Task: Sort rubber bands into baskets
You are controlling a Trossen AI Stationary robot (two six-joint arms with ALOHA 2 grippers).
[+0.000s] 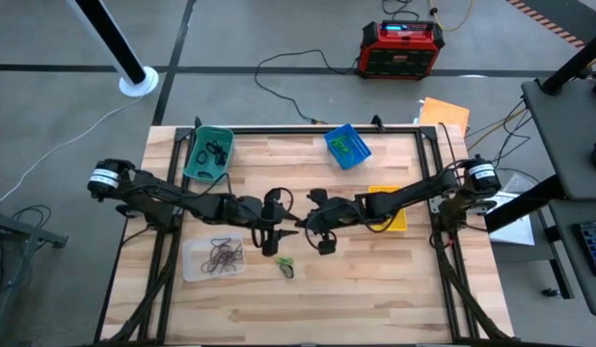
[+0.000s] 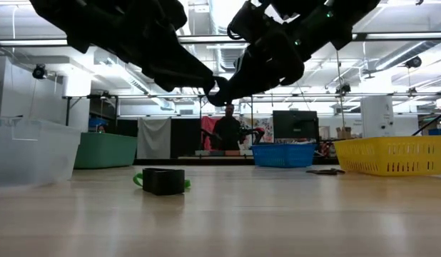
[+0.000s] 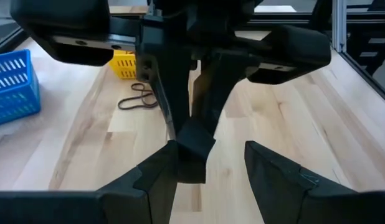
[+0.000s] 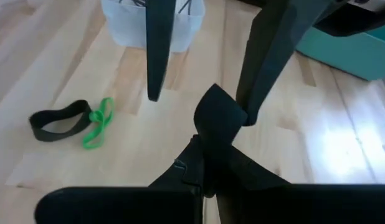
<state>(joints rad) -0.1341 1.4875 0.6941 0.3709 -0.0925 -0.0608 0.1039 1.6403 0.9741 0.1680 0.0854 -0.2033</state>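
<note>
Handover above mid-table. The right gripper (image 4: 208,149) is shown clamped tight on a folded black band (image 4: 220,115), which stands up from its fingertips. The left gripper (image 3: 208,158) is part open, its two fingers straddling the band from the opposite side without yet touching it; nothing is held by it.

The step in hand is judged to be the passing of the band from right to left. For a clean transfer, the left fingers should be closed on the free part of the band just beyond the right fingertips, not on those fingertips themselves. The right grip should be released only once the left one is seen to be firm, since a thin elastic loop can spring away if both let go or if it is pulled taut between them.

Below the grippers, on the table (image 4: 336,155), a green band (image 4: 98,121) lies touching a black piece (image 4: 55,123). Just past these the clear basket (image 4: 127,28) is seen. Farther out on the left gripper's side stands the teal basket (image 4: 361,50), which already contains dark bands and is judged the likely goal. On the right gripper's side are brown bands (image 3: 139,99) loose beside the yellow basket (image 3: 125,62), with the blue basket (image 3: 12,87) farthest off.
</note>
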